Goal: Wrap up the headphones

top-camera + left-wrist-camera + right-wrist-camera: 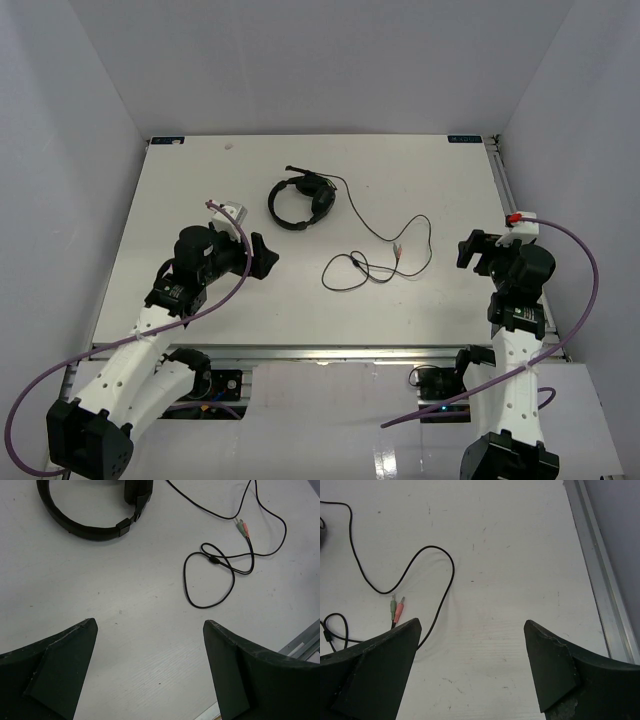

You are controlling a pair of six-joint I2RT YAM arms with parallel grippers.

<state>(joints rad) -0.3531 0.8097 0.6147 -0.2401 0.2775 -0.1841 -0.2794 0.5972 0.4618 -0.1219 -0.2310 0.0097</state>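
The black headphones [300, 200] lie flat on the white table, at the back centre. Their thin black cable [415, 225] snakes right and forward, ending in a loose loop [345, 275] and a green and pink pair of plugs [398, 250]. My left gripper [268, 254] hovers open to the left of the loop and in front of the headset. In the left wrist view the headband [85, 527] and cable loop [210, 580] lie well beyond the gripper [150, 624]. My right gripper [466, 250] stands open to the right of the cable. In its own view the plugs [396, 607] sit by its left finger, with bare table between the right gripper [472, 622] jaws.
A metal rail [600, 580] runs along the table's right edge. The front edge rail [305, 640] shows at the lower right of the left wrist view. Thick purple robot cables [585, 260] hang off both arms. Grey walls enclose the table [200, 180] on three sides.
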